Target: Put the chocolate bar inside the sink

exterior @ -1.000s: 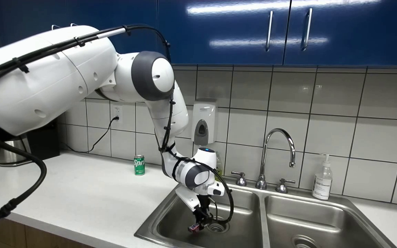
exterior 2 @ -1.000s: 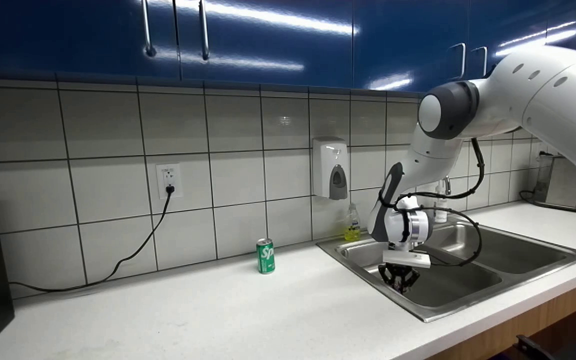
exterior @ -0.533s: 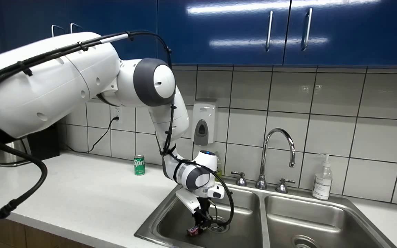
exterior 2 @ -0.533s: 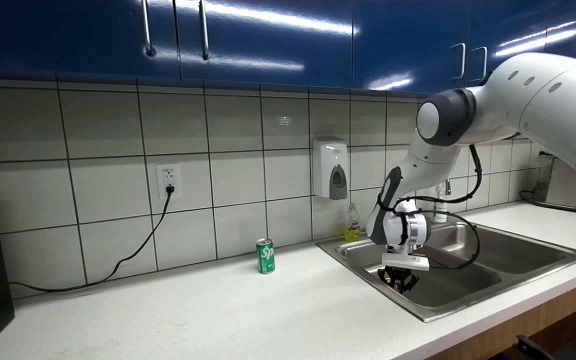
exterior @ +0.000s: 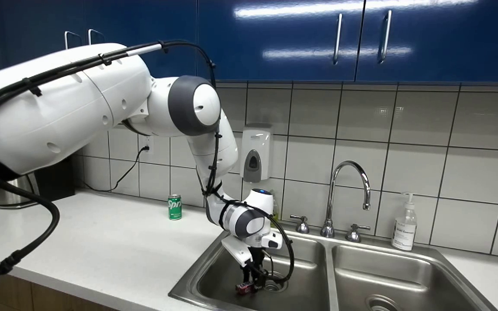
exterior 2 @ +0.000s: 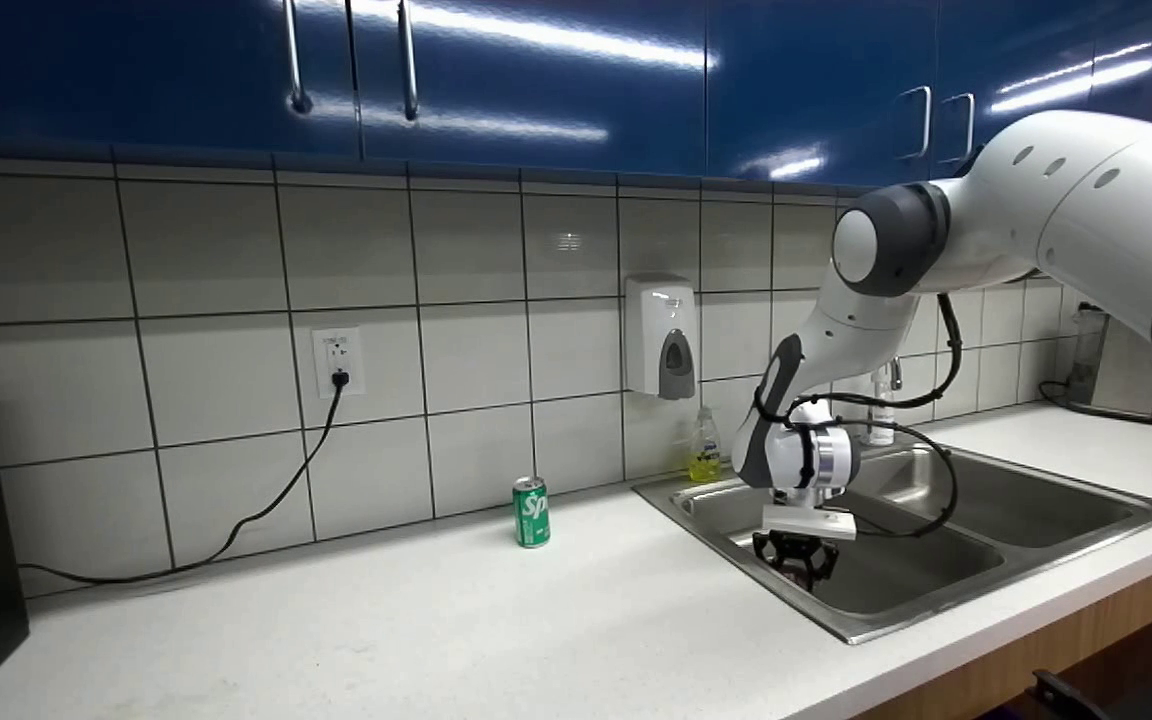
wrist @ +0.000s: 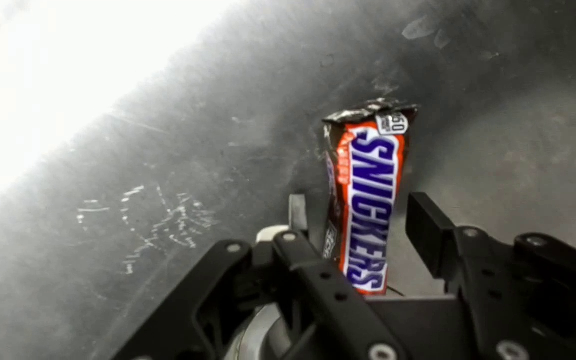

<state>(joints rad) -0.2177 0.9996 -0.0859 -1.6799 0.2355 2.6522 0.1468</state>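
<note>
Chocolate bar (wrist: 369,195) lengthwise between gripper (wrist: 361,220) fingers (wrist: 430,237)

A slim Snickers chocolate bar (wrist: 370,195), wrapped in brown, orange and purple, lies printed face up on a scuffed grey metal surface (wrist: 238,120). I can see two jointed black fingers (wrist: 428,232) spread to either side of the bar, apart from it. In the wrist view, pale scratchy marks (wrist: 155,238) sit left of the bar; below left of it, a curved shiny metal band (wrist: 255,330) shows past one finger.
</note>
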